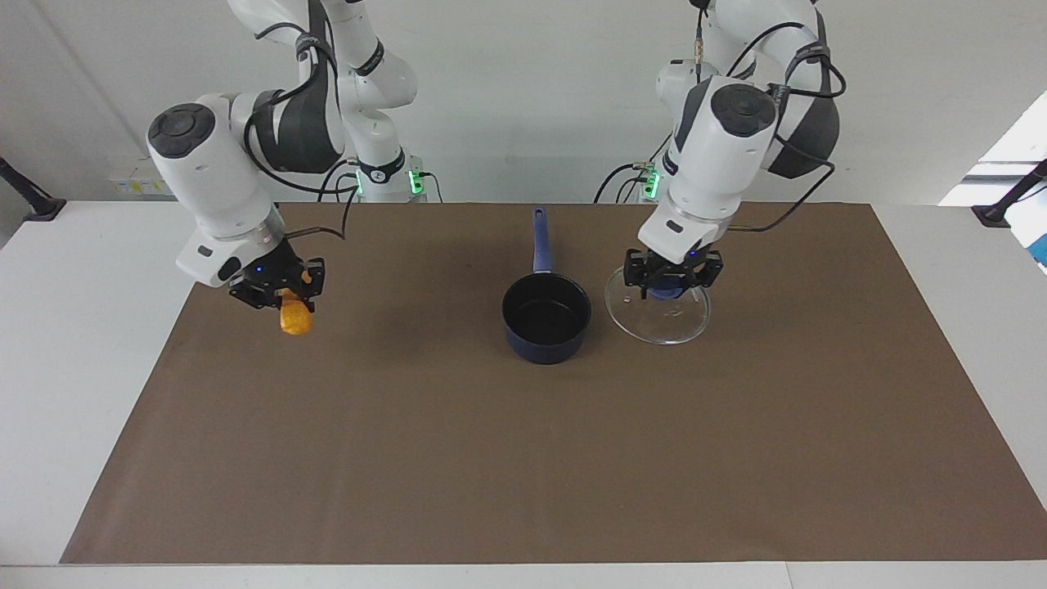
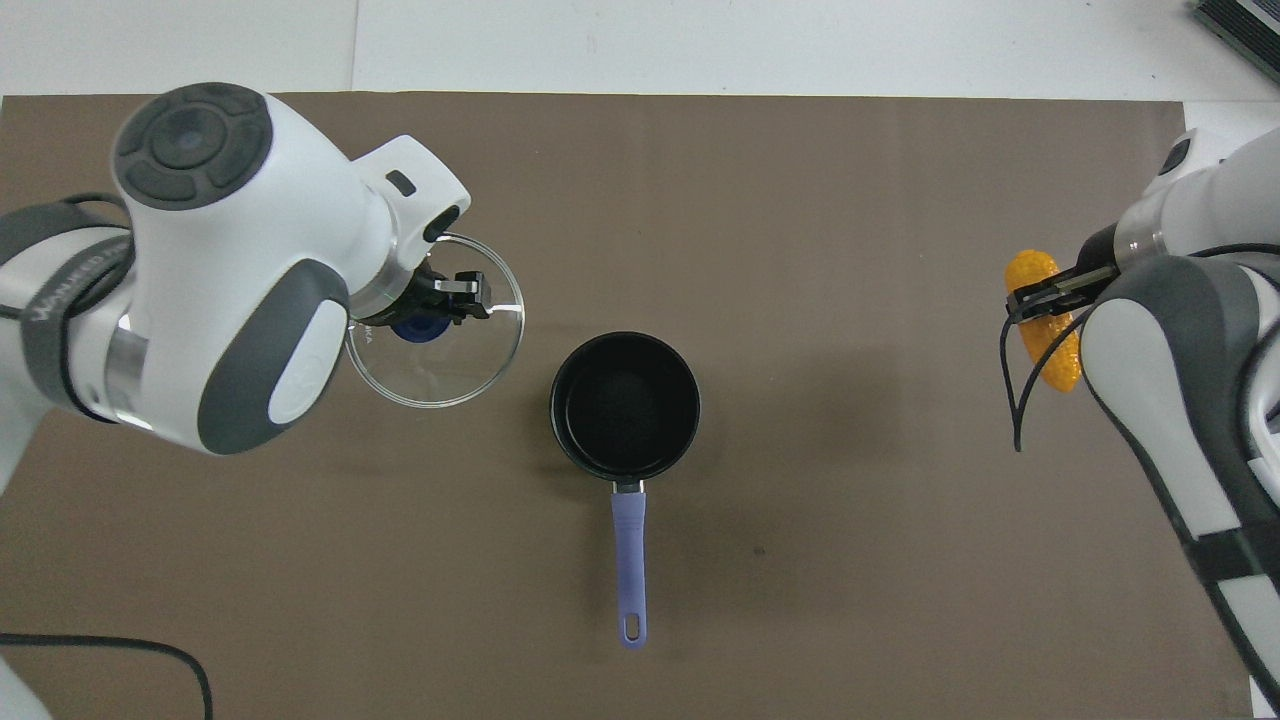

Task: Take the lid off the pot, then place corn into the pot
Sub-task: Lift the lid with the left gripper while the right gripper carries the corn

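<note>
The dark blue pot stands open in the middle of the brown mat, its handle pointing toward the robots; it also shows in the overhead view. My left gripper is shut on the blue knob of the glass lid and holds it in the air over the mat beside the pot, toward the left arm's end; the lid also shows in the overhead view. My right gripper is shut on the orange corn and holds it up over the mat toward the right arm's end; the corn also shows in the overhead view.
The brown mat covers most of the white table. A blue-and-white object lies at the table's edge at the left arm's end.
</note>
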Robot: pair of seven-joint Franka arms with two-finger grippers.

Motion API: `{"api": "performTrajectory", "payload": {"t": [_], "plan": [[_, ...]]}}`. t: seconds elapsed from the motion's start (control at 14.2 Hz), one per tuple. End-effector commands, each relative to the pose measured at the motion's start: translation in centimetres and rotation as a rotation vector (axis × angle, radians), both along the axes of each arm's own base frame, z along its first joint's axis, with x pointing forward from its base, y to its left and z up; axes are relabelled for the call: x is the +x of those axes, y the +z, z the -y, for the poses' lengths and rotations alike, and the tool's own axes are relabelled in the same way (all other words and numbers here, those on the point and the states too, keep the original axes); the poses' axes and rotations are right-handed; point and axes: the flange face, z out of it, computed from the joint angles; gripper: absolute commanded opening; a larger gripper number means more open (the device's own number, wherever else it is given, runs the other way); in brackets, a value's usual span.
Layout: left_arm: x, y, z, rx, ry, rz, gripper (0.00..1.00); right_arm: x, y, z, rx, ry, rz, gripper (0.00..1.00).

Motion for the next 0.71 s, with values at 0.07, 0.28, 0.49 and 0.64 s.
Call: {"api": "performTrajectory", "payload": {"t": [0.07,0.28,0.49,0.64], "plan": [[0.5,2.4,-6.5,0.002,-0.06,0.002,0.0,-1.0,0.8,-9.6,-0.011,-0.066,-0.013,0.0],[1.3,3.4,-13.3,0.001,-0.122,-0.004,0.0,-2.5,-0.4,-17.6,-0.013,-0.125,-0.015,0.0],[0.8,4.5,-19.4,0.003,-0.157,-0.027,0.0,-3.0,-2.4,-24.8,-0.002,-0.123,0.003,0.0],[0.6,5.0,-21.5,0.001,-0.171,-0.026,0.0,-3.0,-4.3,-29.6,-0.007,-0.099,0.01,0.0]]}}
